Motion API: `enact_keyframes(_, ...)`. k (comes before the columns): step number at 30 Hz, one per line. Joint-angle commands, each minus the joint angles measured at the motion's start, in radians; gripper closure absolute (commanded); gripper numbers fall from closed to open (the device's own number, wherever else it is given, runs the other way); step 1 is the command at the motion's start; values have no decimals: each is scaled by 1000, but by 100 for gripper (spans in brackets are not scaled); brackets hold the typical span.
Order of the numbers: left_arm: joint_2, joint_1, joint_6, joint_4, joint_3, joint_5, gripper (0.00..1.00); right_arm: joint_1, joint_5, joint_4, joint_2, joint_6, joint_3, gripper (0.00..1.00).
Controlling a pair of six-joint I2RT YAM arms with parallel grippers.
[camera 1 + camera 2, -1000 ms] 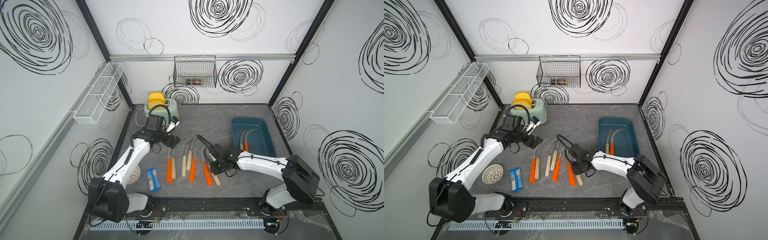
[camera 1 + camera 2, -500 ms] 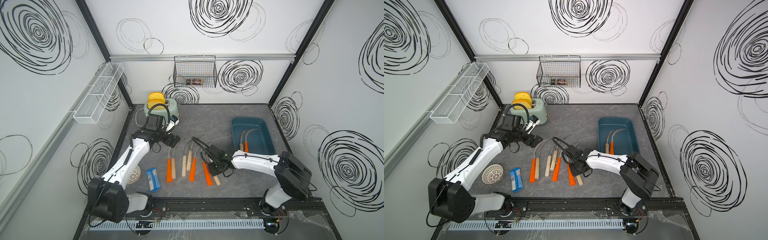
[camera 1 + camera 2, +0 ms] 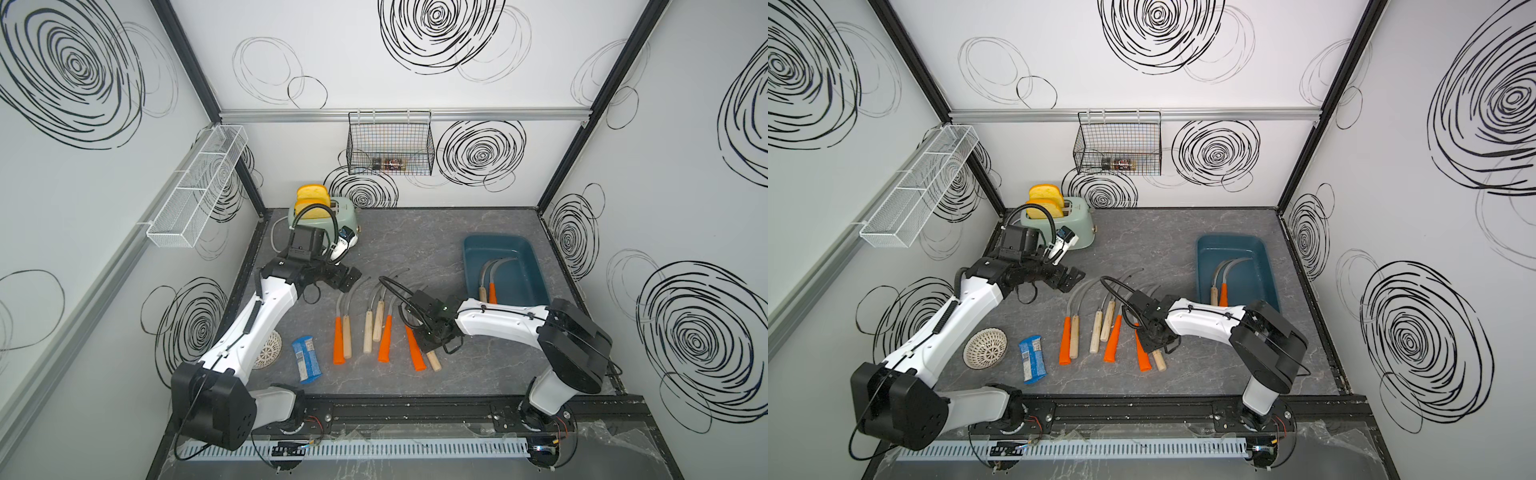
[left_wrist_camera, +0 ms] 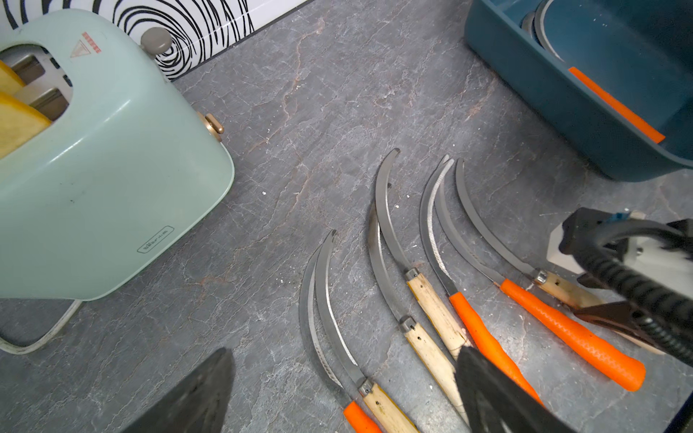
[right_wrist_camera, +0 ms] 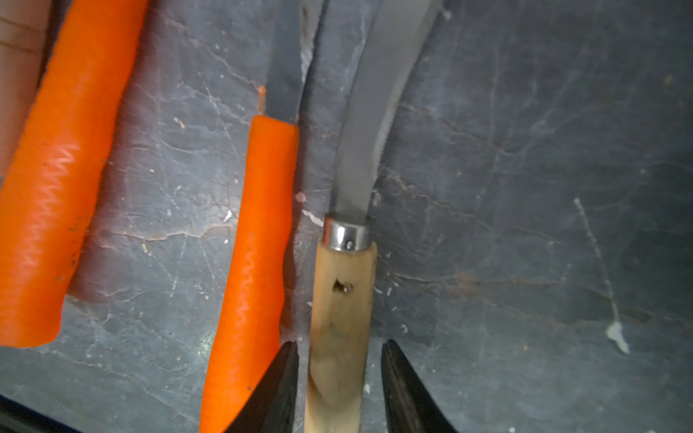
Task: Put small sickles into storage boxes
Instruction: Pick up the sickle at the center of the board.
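Several small sickles (image 3: 376,328) lie side by side mid-table, handles orange or pale wood, blades pointing to the back. My right gripper (image 3: 428,341) is down over the rightmost pair. In the right wrist view its open jaws (image 5: 339,352) straddle the wooden handle (image 5: 343,300), a narrow gap on each side, with an orange handle (image 5: 255,262) just outside one finger. My left gripper (image 3: 347,278) hangs open above the blade tips, holding nothing (image 4: 345,352). The teal storage box (image 3: 469,249) at the right rear holds two sickles (image 3: 488,282).
A mint toaster (image 3: 332,216) with bread stands at the back left. A white mesh dome (image 3: 268,349) and a blue packet (image 3: 306,359) lie front left. A black wire basket (image 3: 390,145) and a white mesh rack (image 3: 195,187) hang on the walls.
My right gripper has moved a little to the left, over the rightmost sickles, its jaws now around the wooden handle. The left arm has stayed put.
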Motion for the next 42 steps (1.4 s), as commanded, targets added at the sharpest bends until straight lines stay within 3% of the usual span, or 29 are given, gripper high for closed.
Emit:
enact_keyframes(1, -21, 7, -9, -4, 23, 21, 4, 6, 28, -47, 4, 19, 24, 60)
enact_keyframes(42, -32, 10, 9, -9, 13, 9, 4, 15, 28, -58, 67, 13, 62, 61)
